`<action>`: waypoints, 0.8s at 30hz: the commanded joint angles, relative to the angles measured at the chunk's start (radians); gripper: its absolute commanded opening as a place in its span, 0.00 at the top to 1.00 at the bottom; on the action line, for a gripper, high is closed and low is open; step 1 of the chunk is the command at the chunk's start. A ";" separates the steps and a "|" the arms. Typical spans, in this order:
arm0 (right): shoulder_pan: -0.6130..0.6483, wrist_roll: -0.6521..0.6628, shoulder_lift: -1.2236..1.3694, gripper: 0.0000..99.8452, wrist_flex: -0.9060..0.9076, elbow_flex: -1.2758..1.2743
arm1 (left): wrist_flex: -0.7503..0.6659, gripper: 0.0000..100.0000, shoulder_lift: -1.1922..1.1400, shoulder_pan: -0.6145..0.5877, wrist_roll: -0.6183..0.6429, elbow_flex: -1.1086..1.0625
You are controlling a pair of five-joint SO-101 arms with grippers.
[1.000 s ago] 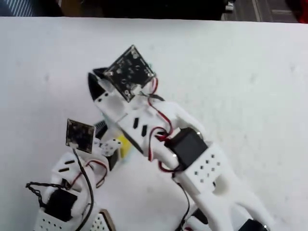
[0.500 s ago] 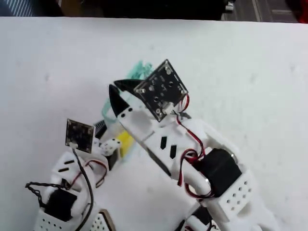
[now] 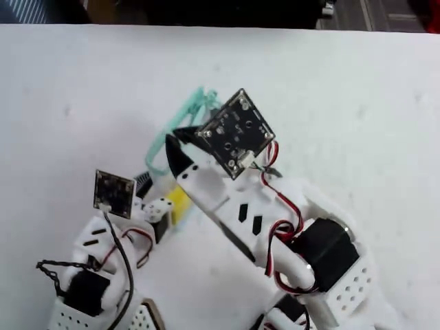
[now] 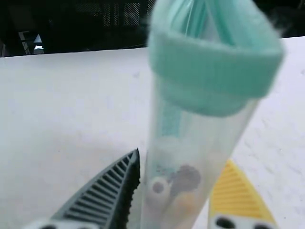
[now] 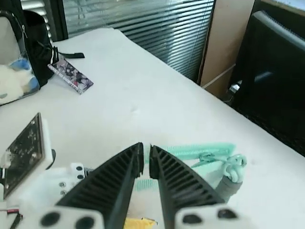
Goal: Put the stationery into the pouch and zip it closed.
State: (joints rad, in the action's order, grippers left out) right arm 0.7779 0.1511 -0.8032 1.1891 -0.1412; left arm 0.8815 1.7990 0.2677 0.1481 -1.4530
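Two grippers are mine. My left gripper (image 4: 182, 160) pinches the clear, teal-zippered pouch (image 4: 209, 71) between its grey and yellow jaws, with stationery (image 4: 178, 181) lying inside the pouch near them. My right gripper (image 5: 146, 148) hangs over the pouch's teal zipper edge, its black jaws pressed almost together on nothing. The pouch stretches away from my left gripper across the white table (image 3: 344, 89).

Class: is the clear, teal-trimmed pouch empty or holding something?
Holding something: small pale and grey items show through the clear, teal-trimmed pouch, too blurred to identify.
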 commanded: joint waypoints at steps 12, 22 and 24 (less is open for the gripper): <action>-0.005 -0.423 0.021 0.73 0.165 0.127 | -0.025 0.76 0.008 0.013 -0.008 0.006; -0.007 -0.494 0.371 0.80 0.320 0.436 | -0.018 0.76 0.008 0.042 -0.008 0.005; -0.004 -0.514 0.421 0.76 0.366 0.500 | -0.018 0.76 0.008 0.047 -0.008 0.005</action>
State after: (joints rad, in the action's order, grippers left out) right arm 0.7748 -0.3368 -0.4350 1.5037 0.2486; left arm 0.8815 1.8052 0.3015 0.1481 -1.4530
